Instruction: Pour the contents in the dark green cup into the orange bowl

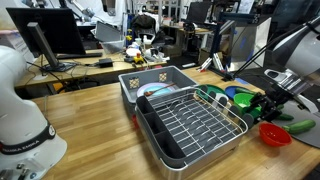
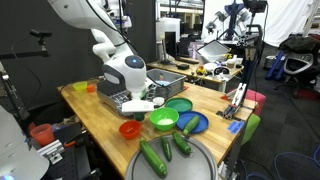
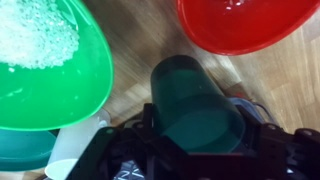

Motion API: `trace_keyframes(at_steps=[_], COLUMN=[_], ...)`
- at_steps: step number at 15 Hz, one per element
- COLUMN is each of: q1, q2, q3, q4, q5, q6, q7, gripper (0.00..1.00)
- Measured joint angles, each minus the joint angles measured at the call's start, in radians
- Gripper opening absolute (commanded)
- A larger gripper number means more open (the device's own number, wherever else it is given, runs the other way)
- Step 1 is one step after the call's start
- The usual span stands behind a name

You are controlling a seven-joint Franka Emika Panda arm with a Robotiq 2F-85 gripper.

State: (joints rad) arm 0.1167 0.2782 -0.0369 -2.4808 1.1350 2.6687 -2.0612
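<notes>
Nearest the wrist camera sits the cup [image 3: 190,95], dark green and see-through, clamped between the two black fingers of the gripper [image 3: 197,128], which are held fairly wide apart by its sides. It is held upright, with its mouth towards the wrist and its base towards a strip of bare table [image 3: 150,35]. I cannot tell from here whether anything is left inside it.

Just beyond its base and off to one side is the orange bowl [image 3: 250,25]. The part of it that shows looks nearly empty, with a few white grains on its red floor. On the other side sits the green bowl [image 3: 60,70], holding a heap of white granules [image 3: 35,35]. The cup is between the two bowls and is over neither.

In an exterior view the arm reaches down beside the dish rack [image 1: 190,125], with the orange bowl [image 1: 275,134] on the table close below the gripper.

By my reckoning the grasp is done, but the lift, the tilt and the pour are not yet made. What is left is to lift the cup, bring the mouth over the orange bowl, well clear of the green one, and tip it until the contents run out.
</notes>
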Motion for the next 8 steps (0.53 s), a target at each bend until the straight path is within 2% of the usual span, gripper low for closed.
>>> trace_keyframes(at_steps=[8], q1=[0.006], q2=[-0.139], q3=[0.000], q4=[-0.086], q5=[-0.028], q6=[0.000], q7=[0.002], gripper=[0.53])
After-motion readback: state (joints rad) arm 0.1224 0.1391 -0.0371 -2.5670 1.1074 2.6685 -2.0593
